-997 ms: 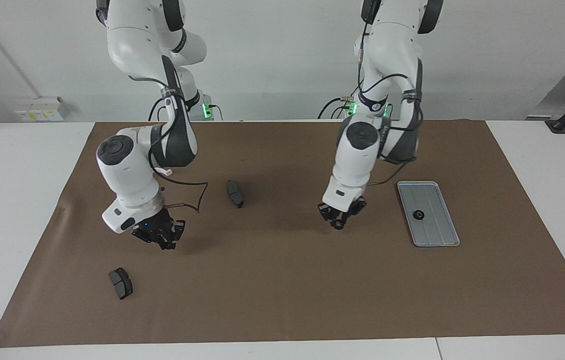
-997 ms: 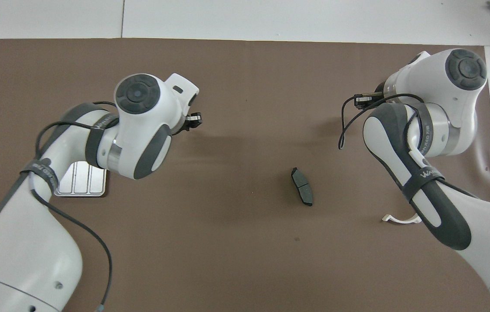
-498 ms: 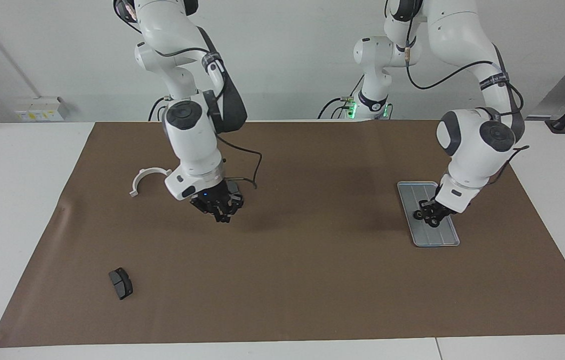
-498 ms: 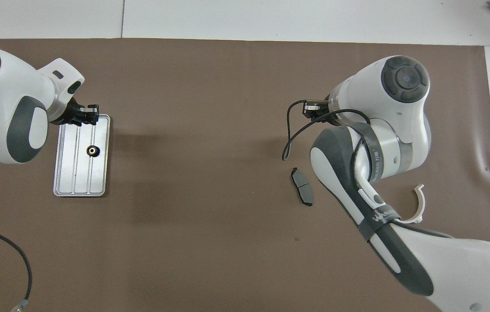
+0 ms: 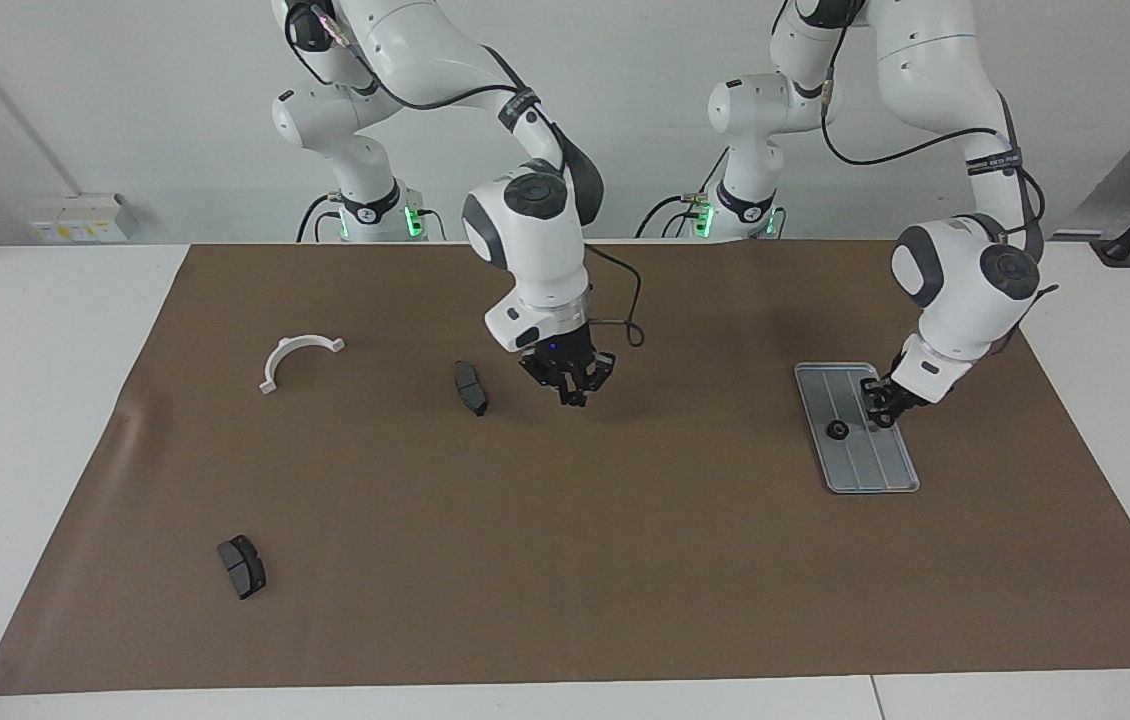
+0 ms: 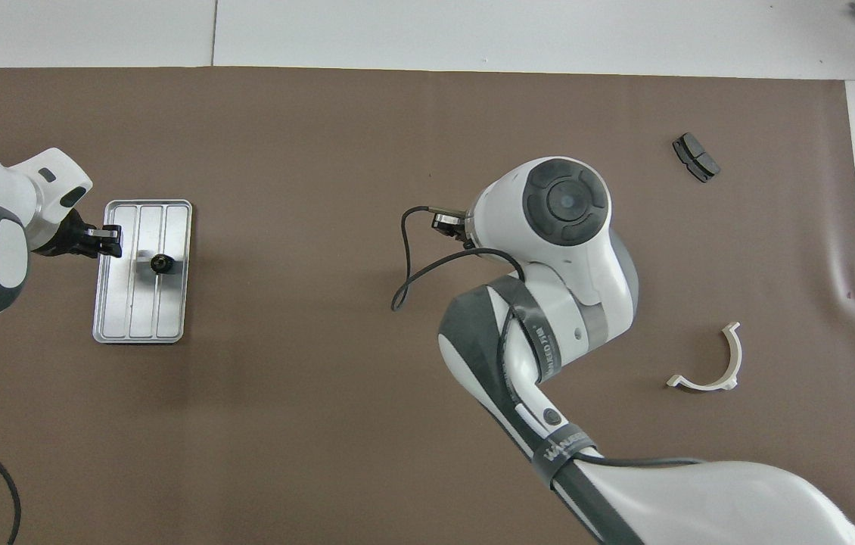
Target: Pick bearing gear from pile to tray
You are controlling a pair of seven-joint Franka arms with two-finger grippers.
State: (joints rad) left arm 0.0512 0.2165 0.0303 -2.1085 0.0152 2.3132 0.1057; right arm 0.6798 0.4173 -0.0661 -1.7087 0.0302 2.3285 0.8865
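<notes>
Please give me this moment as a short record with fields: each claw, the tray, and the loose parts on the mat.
left claw: over the tray's edge, beside the gear
right claw: above the bare mat at mid-table, holding nothing visible
tray: on the mat at the left arm's end
gear: lying in the tray
curved pads: one beside the right claw; one farther from the robots
white half-ring bracket: on the mat toward the right arm's end
</notes>
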